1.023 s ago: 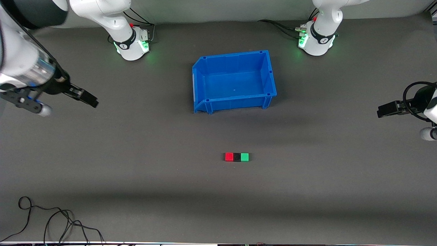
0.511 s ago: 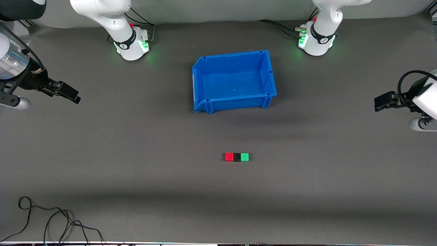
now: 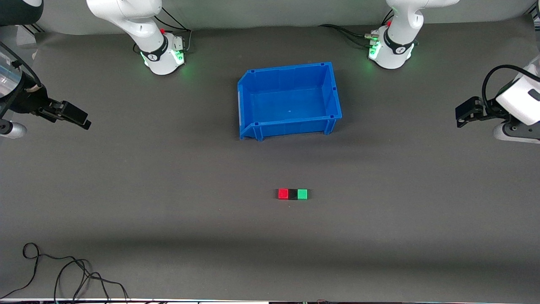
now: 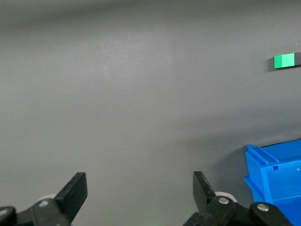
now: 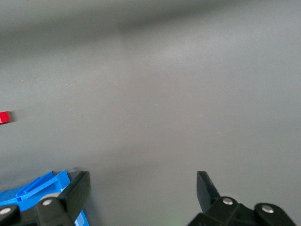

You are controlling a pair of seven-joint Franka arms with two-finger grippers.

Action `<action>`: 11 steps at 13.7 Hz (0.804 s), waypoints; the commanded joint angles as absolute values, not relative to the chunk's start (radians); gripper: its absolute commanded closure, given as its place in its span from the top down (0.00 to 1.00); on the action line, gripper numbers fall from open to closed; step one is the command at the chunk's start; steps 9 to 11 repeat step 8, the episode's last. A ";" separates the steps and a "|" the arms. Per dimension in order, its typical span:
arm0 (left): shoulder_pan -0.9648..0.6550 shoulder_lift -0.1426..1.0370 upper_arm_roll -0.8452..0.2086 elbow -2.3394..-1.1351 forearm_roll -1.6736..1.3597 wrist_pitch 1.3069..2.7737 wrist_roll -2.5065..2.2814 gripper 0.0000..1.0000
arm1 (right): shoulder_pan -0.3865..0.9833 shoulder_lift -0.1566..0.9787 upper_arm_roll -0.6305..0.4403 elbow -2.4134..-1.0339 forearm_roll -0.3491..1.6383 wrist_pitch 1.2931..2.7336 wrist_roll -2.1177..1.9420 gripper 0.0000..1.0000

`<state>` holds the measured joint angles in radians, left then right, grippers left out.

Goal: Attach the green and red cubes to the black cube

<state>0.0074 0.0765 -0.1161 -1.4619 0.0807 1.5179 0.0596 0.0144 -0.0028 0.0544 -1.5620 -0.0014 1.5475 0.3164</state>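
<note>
L gripper (image 4: 136, 193) was seen spread wide, nothing held, raised over bare mat (image 3: 168, 211) at its arm's table end. R gripper (image 5: 143, 193) likewise, at its own end. Well apart from both, btwn them, red cube (image 3: 283, 194), black cube (image 3: 292, 194) & green cube (image 3: 302, 194) lay touching in a row, nearer the front camera than blue bin (image 3: 253, 101).

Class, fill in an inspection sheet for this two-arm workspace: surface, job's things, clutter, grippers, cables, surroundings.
Surface: grey mat, flat.
Job's things: red cube, black cube and green cube in one touching row, black in the middle, nearer the front camera than the blue bin.
Clutter: nothing seen; nothing in the bin.
Grippers: left gripper open over the mat at the left arm's end; right gripper open at the right arm's end; both hold nothing.
Cables: loose black cable at the mat's near edge.
Surroundings: two arm bases with green lights.
</note>
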 commanded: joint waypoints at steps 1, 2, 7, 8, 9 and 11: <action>0.008 -0.033 -0.100 -1.616 0.051 1.613 0.095 1.00 | 0.017 0.021 0.058 -1.534 -0.003 1.511 0.253 1.00; 0.006 -0.047 -0.091 -1.641 0.043 1.632 0.106 1.00 | 0.017 0.023 0.060 -1.531 -0.003 1.499 0.239 1.00; 0.009 -0.055 -0.087 -1.663 0.022 1.652 0.144 1.00 | 0.018 0.028 0.060 -1.532 -0.003 1.497 0.233 1.00; 0.009 -0.054 -0.089 -1.663 0.017 1.651 0.144 1.00 | 0.018 0.026 0.060 -1.532 -0.003 1.497 0.233 1.00; 0.009 -0.054 -0.089 -1.663 0.017 1.651 0.144 1.00 | 0.018 0.026 0.060 -1.532 -0.003 1.497 0.233 1.00; 0.009 -0.054 -0.089 -1.663 0.017 1.651 0.144 1.00 | 0.018 0.026 0.060 -1.532 -0.003 1.497 0.233 1.00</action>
